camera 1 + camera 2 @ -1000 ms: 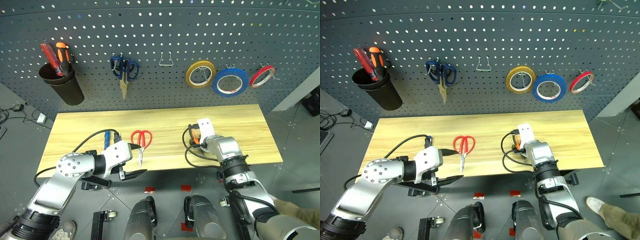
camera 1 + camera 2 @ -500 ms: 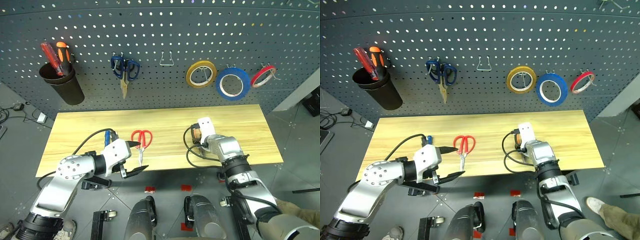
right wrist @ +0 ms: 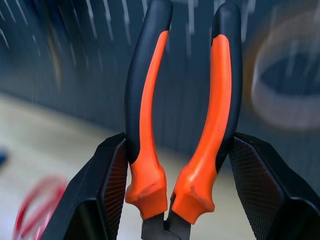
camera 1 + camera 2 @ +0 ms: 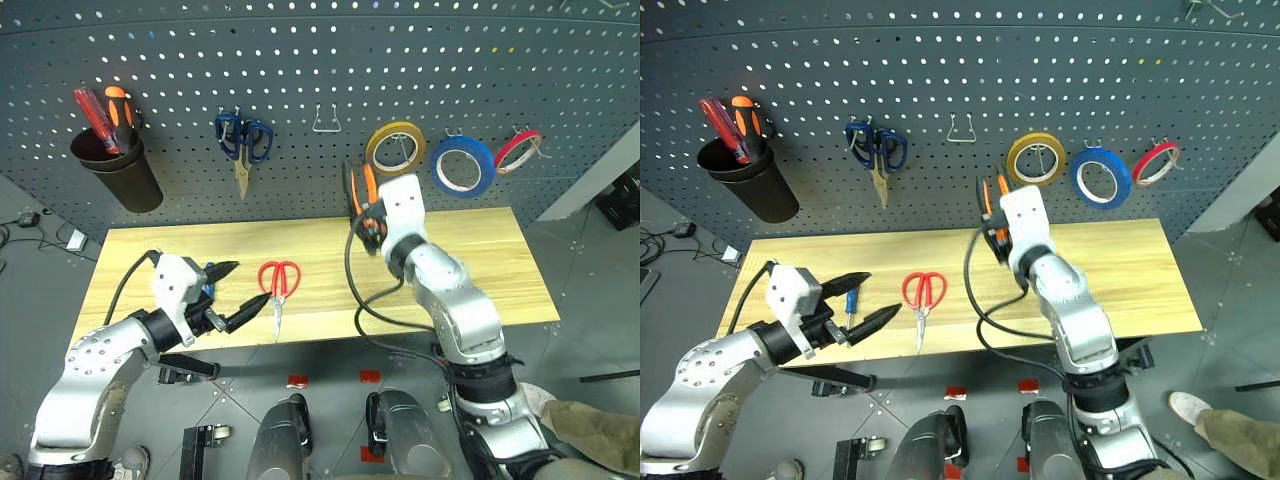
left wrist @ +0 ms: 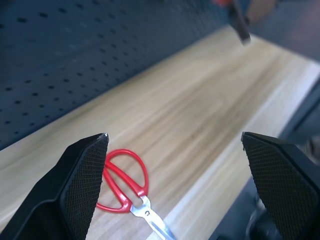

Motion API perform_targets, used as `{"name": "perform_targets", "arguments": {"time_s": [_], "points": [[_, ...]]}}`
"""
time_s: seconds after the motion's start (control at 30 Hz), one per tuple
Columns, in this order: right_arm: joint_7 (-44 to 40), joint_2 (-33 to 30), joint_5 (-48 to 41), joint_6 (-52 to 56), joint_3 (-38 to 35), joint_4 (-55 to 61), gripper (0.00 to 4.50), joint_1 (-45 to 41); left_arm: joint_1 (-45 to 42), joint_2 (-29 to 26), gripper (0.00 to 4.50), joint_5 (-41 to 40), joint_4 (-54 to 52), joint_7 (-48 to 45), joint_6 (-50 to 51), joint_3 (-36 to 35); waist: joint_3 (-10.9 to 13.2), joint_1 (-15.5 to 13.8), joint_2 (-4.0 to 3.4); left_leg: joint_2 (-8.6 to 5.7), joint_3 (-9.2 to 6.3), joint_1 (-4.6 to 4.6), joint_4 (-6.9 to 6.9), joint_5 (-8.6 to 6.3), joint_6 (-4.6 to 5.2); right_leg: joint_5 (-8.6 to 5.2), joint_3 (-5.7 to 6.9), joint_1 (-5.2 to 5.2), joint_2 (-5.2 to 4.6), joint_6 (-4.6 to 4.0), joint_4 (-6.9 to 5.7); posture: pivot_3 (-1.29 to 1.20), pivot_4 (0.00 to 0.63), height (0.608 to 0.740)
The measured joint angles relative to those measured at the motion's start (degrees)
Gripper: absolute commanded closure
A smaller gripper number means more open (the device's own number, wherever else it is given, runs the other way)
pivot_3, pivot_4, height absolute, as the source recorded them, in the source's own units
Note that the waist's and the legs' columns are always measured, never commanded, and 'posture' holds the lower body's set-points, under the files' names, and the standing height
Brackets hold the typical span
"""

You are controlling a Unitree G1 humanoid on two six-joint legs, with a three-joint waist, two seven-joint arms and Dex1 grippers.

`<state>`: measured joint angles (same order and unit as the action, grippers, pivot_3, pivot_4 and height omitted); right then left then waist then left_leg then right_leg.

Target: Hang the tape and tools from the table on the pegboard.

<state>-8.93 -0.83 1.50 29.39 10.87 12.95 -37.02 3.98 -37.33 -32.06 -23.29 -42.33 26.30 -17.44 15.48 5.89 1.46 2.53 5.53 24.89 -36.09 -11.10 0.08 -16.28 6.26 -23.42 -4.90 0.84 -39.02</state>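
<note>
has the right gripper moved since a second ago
Yes. The right gripper, shut on the pliers, has risen from the table to in front of the pegboard, near the empty hook.

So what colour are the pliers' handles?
Orange and black pliers, clearest in the right wrist view.

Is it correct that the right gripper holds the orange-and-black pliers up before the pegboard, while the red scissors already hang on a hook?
Not quite. The right gripper does hold the orange-and-black pliers up before the pegboard, but the red scissors lie flat on the table, as the left eye view shows.
</note>
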Motion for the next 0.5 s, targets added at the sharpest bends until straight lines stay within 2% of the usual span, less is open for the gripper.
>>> {"name": "perform_targets", "arguments": {"time_s": [0.1,0.17,0.33,0.5], "points": [[0.4,0.8,1.1,-9.4,0.0,-4.8,1.74,-6.7,-1.9,-0.1,0.0,-2.6,-1.0,2.0,3.1,-1.4,-0.2,-0.1,0.2,0.02,-0.04,-0.03,0.02,0.02,-0.03,0.17,0.04,0.03,0.04,-0.3,-0.03,-0.17,0.183,0.74],[1.4,1.9,1.9,-16.3,-0.1,-12.3,1.74,-11.8,-4.8,-0.7,0.0,-4.0,-1.3,3.5,5.9,-1.5,-0.2,-0.1,0.32,0.02,-0.04,-0.02,0.01,0.03,-0.04,0.2,0.04,0.03,0.04,-0.34,-0.04,-0.14,0.184,0.74],[4.5,3.4,2.6,-28.3,-1.1,-29.0,1.74,-21.8,-9.5,-4.1,0.0,-2.9,-2.0,4.4,7.5,0.3,-0.3,-0.5,0.46,0.0,0.03,-0.02,0.0,0.04,-0.05,0.23,-0.02,0.04,0.02,-0.38,0.0,-0.12,0.193,0.74],[7.6,3.3,4.1,-39.1,-2.9,-44.9,1.74,-29.9,-14.1,-4.6,0.0,-0.4,-1.6,4.7,7.5,3.3,-0.3,-1.1,0.46,0.02,0.07,-0.01,0.02,0.04,-0.06,0.22,-0.05,0.02,0.03,-0.39,0.03,-0.1,0.211,0.74]]}}
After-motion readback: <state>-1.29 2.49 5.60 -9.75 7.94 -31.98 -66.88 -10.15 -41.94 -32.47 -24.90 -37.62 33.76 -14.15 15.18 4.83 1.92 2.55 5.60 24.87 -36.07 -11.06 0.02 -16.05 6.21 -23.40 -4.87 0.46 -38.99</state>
